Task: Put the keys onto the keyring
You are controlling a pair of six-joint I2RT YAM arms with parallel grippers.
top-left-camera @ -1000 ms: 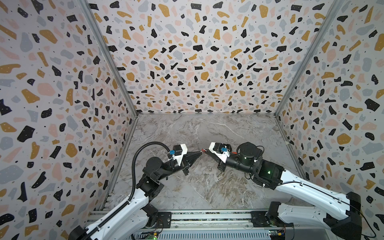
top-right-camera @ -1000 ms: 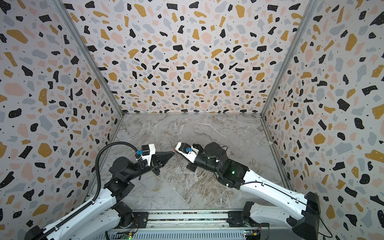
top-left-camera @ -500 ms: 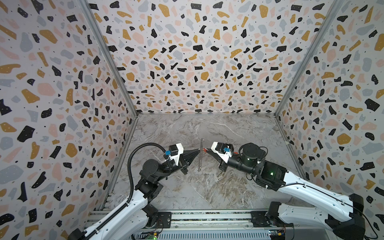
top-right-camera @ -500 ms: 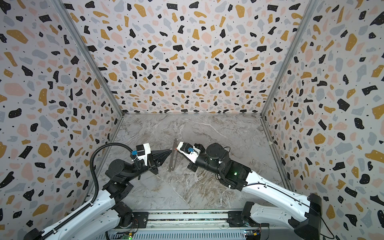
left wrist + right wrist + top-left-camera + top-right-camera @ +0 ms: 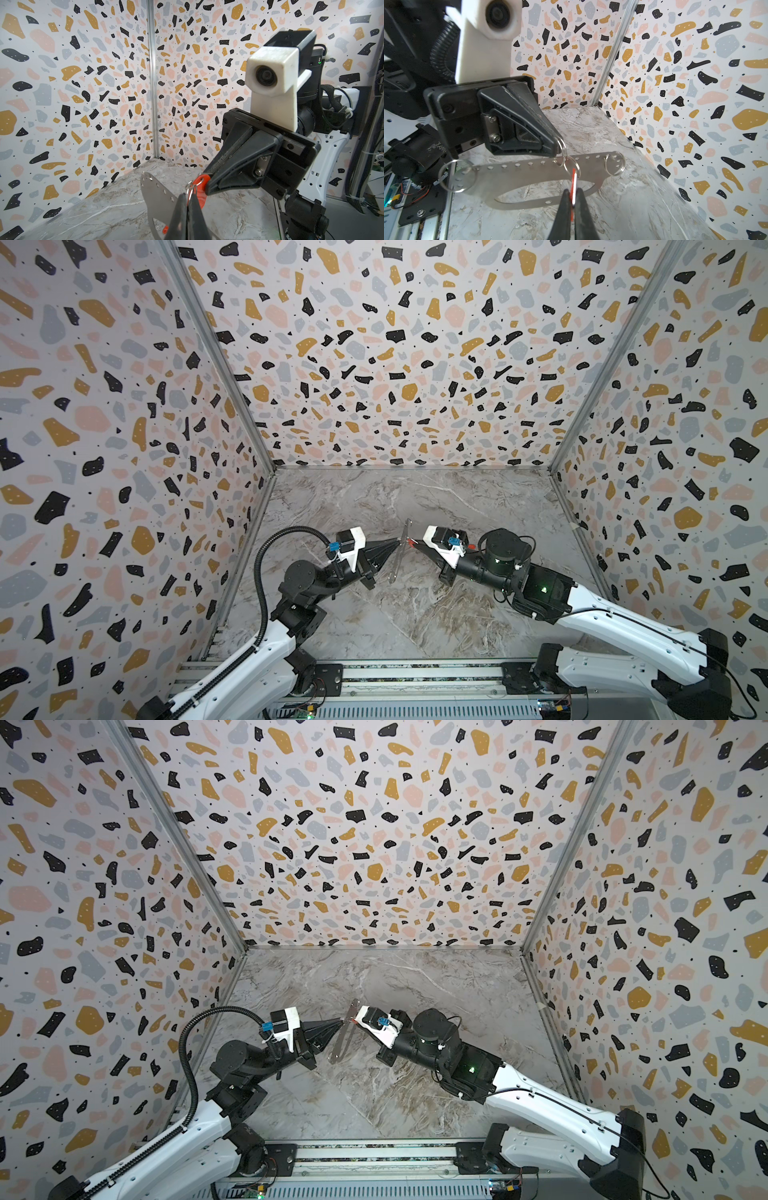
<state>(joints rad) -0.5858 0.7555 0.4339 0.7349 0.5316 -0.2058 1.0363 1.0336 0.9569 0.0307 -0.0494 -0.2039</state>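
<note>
Lower centre in both top views, the keyring (image 5: 400, 551) hangs on edge between two claws. The left gripper (image 5: 188, 197) is pressed tight on a wire ring (image 5: 564, 148) threaded through a hole in the keyring. The right gripper (image 5: 572, 198) pinches a key's red tag (image 5: 573, 178) just beside it.

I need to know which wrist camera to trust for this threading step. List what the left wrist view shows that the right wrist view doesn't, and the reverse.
Left wrist only: the red tag broadside, pinched by the right hand, and a second red piece lower down. Right wrist only: the keyring flat-on, with its long hole and a larger ring at each end. Both: both hands shut, the left hand on a small wire ring at the keyring's hole row.
</note>
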